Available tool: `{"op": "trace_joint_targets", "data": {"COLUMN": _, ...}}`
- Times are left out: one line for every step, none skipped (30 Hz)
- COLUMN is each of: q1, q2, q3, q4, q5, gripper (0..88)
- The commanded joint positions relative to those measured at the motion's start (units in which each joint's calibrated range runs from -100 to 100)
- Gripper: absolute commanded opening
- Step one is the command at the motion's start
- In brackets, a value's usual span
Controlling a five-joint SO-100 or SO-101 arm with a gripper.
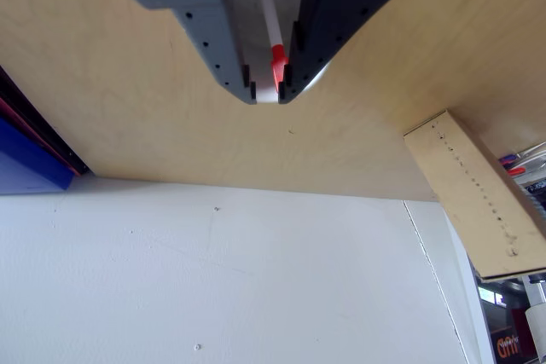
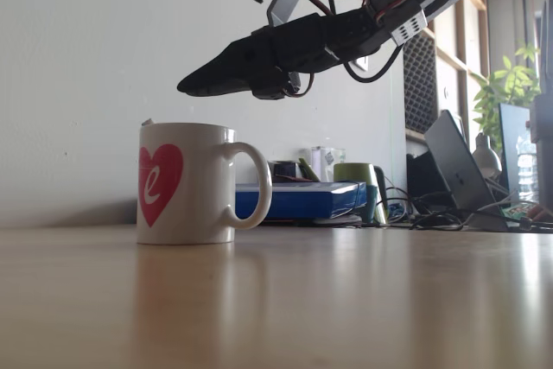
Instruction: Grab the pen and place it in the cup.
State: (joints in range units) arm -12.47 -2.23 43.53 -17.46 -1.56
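Gripper [image 2: 194,85] hangs directly over glossy white ceramic mug [image 2: 186,183], jaws slightly parted, slim white red-tipped pen [image 1: 273,40] standing inside it.

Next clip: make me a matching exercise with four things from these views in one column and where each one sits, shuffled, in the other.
Things:
1. cup
2. pen
3. gripper
4. blue box

Places:
a. in the air above the cup
b. standing on the wooden table
c. inside the cup
d. in the background, behind the cup's handle in the fixed view

Pairs: 1-b, 2-c, 3-a, 4-d
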Motion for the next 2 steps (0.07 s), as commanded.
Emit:
{"op": "trace_joint_targets", "data": {"q1": -0.2, "q2": -0.6, "q3": -0.2, "q4": -1.1, "q5": 0.3, "gripper": 8.4}}
{"op": "trace_joint_targets", "data": {"q1": -0.2, "q2": -0.6, "q3": -0.2, "q4": -1.1, "q5": 0.3, "gripper": 8.4}}
